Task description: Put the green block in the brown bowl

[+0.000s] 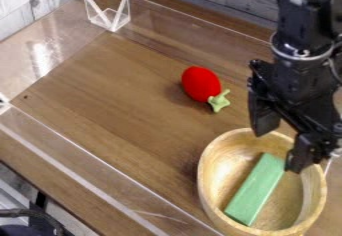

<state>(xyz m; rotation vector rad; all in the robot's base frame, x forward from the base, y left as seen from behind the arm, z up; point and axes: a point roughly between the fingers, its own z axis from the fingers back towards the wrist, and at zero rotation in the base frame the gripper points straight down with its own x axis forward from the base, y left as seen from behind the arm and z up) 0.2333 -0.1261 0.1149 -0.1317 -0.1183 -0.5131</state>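
Observation:
The green block (258, 191) lies flat inside the brown bowl (218, 155) at the lower right, slanting from the bowl's middle toward its near rim. My gripper (287, 138) hangs above the bowl's far right rim, pointing down. Its two black fingers (265, 117) stand wide apart and hold nothing. The right finger's tip hides part of the bowl's far side, just past the block's upper end.
A red strawberry toy (202, 83) with a small green stem lies on the wooden tabletop left of the gripper. Clear plastic walls (80, 130) fence the table, with a clear holder (107, 12) at the back left.

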